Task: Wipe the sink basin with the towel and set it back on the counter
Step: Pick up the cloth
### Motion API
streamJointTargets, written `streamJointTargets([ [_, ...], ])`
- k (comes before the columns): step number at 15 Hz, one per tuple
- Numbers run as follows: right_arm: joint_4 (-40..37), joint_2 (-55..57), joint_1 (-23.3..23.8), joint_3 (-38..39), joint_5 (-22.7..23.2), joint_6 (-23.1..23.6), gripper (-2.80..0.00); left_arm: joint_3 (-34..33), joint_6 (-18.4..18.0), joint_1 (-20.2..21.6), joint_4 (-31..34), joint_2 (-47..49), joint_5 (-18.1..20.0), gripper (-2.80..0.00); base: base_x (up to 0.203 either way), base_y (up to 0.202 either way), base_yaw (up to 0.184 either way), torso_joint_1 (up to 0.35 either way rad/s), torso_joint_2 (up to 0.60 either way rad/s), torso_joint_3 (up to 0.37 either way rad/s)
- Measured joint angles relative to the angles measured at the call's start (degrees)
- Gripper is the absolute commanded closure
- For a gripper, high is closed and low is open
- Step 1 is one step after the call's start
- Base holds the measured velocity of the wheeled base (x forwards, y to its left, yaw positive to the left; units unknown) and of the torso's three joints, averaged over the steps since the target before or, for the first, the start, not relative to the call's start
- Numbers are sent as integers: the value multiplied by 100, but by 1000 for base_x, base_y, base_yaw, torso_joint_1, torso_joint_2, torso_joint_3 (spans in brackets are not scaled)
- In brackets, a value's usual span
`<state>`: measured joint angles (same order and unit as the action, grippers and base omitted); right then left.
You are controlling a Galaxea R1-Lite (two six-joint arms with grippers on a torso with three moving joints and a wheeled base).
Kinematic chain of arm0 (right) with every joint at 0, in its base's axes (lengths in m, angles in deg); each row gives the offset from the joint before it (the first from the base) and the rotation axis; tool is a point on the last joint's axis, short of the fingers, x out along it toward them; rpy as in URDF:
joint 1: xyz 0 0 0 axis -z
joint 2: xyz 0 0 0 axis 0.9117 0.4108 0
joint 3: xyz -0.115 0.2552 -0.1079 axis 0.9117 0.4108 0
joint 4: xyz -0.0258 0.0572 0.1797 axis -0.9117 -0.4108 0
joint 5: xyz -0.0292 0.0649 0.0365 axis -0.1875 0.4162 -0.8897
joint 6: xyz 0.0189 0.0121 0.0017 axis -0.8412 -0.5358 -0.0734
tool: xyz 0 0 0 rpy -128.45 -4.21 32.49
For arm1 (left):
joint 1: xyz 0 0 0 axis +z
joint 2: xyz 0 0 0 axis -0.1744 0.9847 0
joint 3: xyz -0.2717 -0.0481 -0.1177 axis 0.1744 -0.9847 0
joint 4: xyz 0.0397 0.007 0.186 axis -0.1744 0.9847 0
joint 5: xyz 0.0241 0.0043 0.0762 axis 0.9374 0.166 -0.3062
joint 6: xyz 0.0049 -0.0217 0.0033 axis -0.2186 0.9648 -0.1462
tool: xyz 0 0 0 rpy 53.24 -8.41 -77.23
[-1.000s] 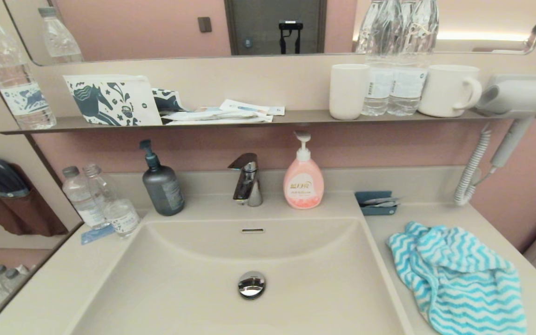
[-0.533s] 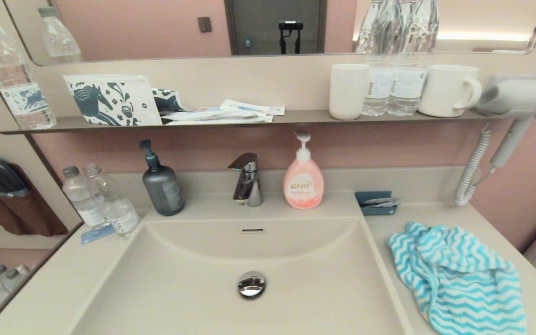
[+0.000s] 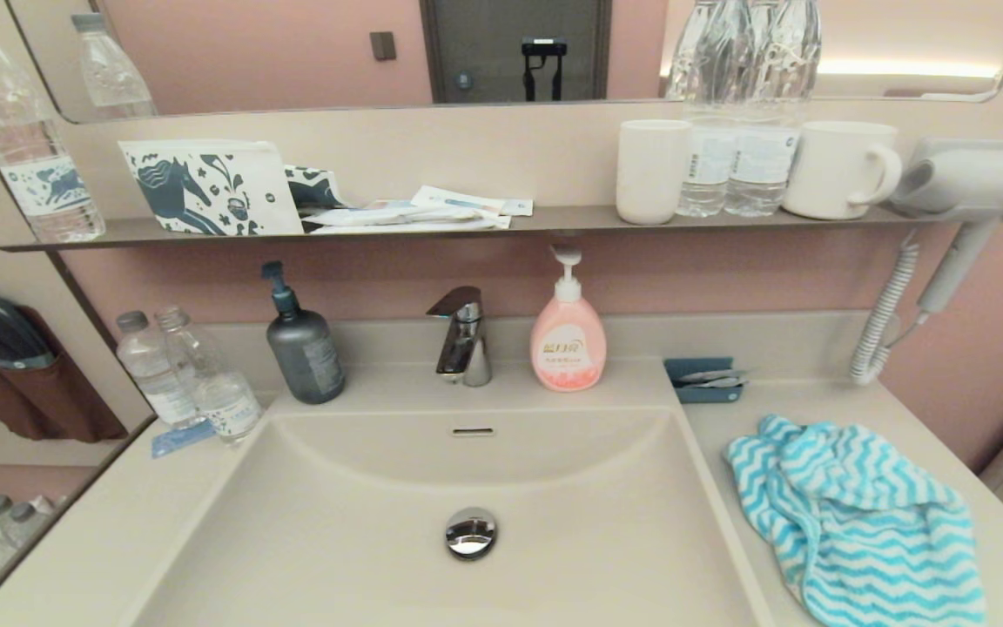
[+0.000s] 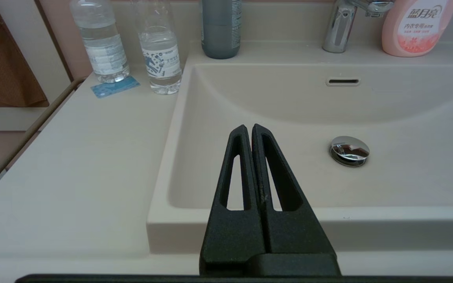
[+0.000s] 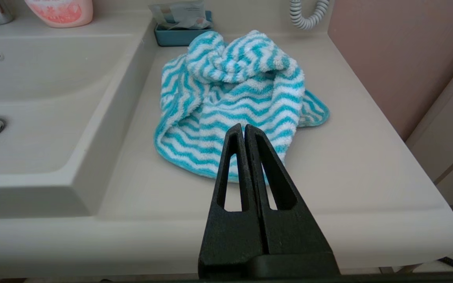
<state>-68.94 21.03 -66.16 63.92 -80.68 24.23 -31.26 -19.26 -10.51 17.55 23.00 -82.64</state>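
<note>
The turquoise-and-white zigzag towel (image 3: 854,514) (image 5: 234,100) lies crumpled on the beige counter (image 3: 824,401) (image 5: 348,157) to the right of the sink basin (image 3: 362,522) (image 4: 289,114). The basin holds only its chrome drain plug (image 3: 471,532) (image 4: 349,150) and overflow slot (image 3: 473,431). Neither arm shows in the head view. My right gripper (image 5: 244,126) is shut and empty, held in front of the counter's front edge and pointing at the towel. My left gripper (image 4: 249,127) is shut and empty, held before the basin's front left corner.
Behind the basin stand a chrome tap (image 3: 463,335), a dark pump bottle (image 3: 303,344) and a pink soap bottle (image 3: 568,340). Two water bottles (image 3: 188,379) stand at the back left. A small blue tray (image 3: 703,380) sits behind the towel. A hair dryer cord (image 3: 885,322) hangs at the right.
</note>
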Motion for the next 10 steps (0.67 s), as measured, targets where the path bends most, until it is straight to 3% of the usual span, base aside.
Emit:
streamJointTargets([
  [5, -100, 217, 0, -612, 8, 28, 0, -3, -2, 0, 0, 0, 0, 0, 0, 0, 0, 0, 0, 0],
  [10, -155, 1779, 17, -2011, -375, 22, 0, -3, 0, 0, 2, 3, 0, 0, 0, 0, 0, 0, 0, 0],
])
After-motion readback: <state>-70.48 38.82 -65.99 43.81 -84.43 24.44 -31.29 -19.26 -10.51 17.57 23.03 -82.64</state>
